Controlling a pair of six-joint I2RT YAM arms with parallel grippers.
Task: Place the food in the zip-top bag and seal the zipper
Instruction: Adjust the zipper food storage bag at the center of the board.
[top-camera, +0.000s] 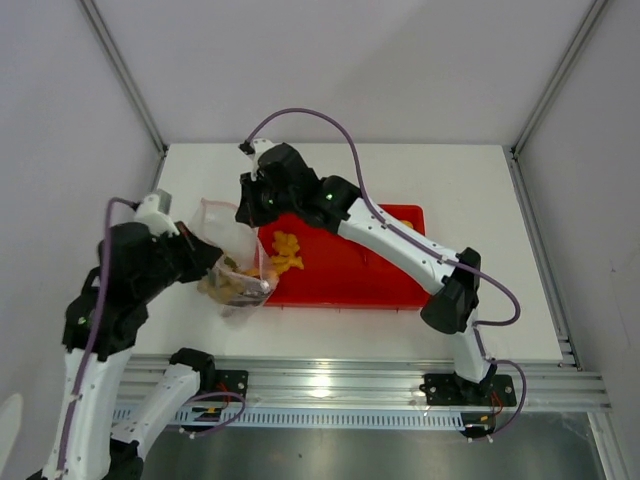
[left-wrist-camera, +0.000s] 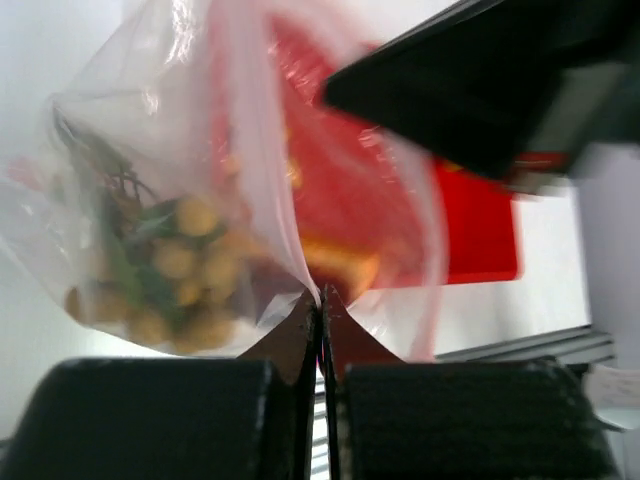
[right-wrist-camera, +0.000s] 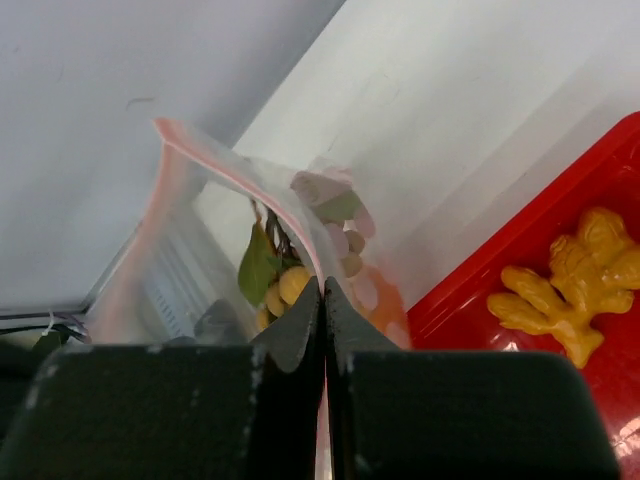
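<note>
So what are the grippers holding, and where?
Both pinch the zip-top bag: left gripper on its clear film, right gripper at the mouth edge by the pinkish strip.

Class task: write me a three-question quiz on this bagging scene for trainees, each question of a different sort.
1. True or false: the orange chunks lie inside the zip-top bag.
2. The bag is pinched by: A only the left fingers; B only the right fingers; C both.
3. Fill in: the bunch of tan fruits sits inside the ___.
Key: 1 false, they lie on the red tray; 2 C; 3 bag.
</note>
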